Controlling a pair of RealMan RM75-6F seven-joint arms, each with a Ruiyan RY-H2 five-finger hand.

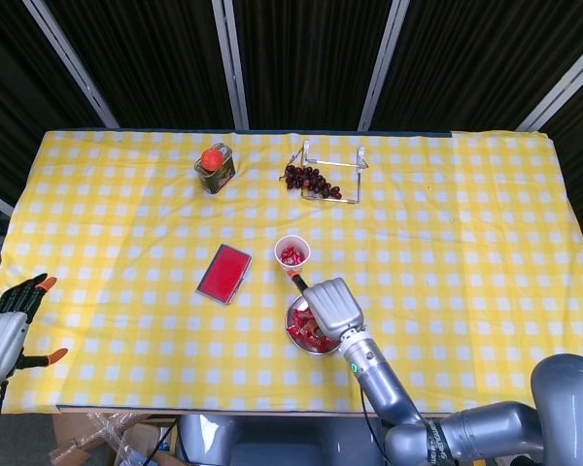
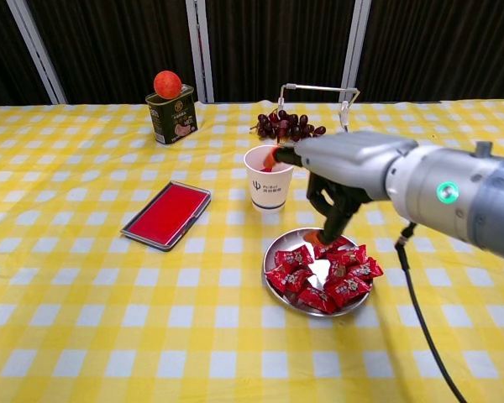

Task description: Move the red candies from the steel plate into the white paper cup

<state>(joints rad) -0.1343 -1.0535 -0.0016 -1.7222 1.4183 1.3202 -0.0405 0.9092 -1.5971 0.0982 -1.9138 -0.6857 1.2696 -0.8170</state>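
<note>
Red candies (image 2: 323,281) heaped in the steel plate (image 2: 276,252), just in front of the white paper cup (image 2: 266,178).
The right hand (image 2: 340,180) hangs over the plate's far edge, fingers (image 2: 330,225) held above the candies; whether they grip one, I cannot tell. Left hand (image 1: 8,325) hovers open at the surface (image 1: 466,233) edge.

Bright, even overhead light; both views sharp, backgrounds dark.

The yellow checked tablecloth (image 1: 447,243) is evenly lit, with only soft, short shadows under the right hand (image 2: 340,180) and just below its fingers (image 2: 332,227). The steel plate (image 2: 277,252) shows small glints beside the fingertips. The curtain (image 2: 109,42) behind stays nearly black. The head view bends slightly at its edges.
</note>
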